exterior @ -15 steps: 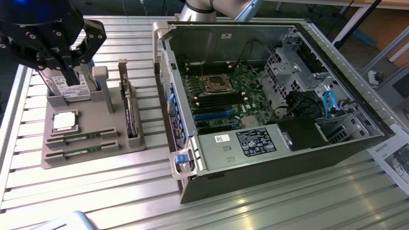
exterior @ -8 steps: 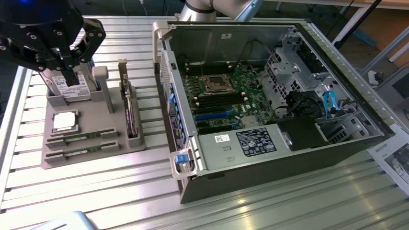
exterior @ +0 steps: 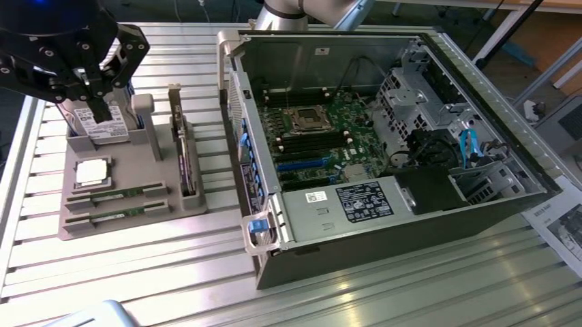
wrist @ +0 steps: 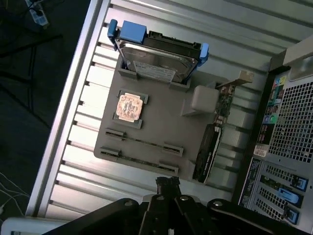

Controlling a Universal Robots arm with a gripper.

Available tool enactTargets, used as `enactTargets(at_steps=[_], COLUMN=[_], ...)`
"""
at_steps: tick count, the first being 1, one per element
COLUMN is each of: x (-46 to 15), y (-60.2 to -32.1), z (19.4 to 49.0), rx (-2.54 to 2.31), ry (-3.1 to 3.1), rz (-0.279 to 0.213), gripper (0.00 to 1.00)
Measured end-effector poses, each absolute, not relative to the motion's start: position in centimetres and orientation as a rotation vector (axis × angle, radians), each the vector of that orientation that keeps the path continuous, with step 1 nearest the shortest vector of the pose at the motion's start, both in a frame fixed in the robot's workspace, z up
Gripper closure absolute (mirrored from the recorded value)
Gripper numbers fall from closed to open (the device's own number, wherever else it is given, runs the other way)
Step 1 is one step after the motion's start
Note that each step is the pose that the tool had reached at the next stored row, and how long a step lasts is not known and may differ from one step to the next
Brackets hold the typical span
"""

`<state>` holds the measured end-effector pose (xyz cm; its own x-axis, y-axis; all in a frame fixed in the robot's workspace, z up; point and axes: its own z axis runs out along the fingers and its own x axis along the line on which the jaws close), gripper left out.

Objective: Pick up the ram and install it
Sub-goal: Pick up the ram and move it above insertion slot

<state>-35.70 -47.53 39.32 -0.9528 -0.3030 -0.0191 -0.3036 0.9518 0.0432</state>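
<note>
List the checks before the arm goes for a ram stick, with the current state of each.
1. Two ram sticks lying in their slots on the grey tray: ok.
2. Fingers open for a grasp: not ok, shut and empty.
3. Gripper down at the ram: not ok, it hangs well above the tray and touches nothing.
4. Case side open, motherboard exposed: ok.
5. Memory slots free, latches open: cannot tell.
</note>
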Motion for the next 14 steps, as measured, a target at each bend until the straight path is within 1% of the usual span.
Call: enactTargets(at_steps=[14], x=[-35.70], y=[-47.53], z=[39.32], rx=[-0.770], ry=[3.041], rz=[0.073], gripper=[0.90])
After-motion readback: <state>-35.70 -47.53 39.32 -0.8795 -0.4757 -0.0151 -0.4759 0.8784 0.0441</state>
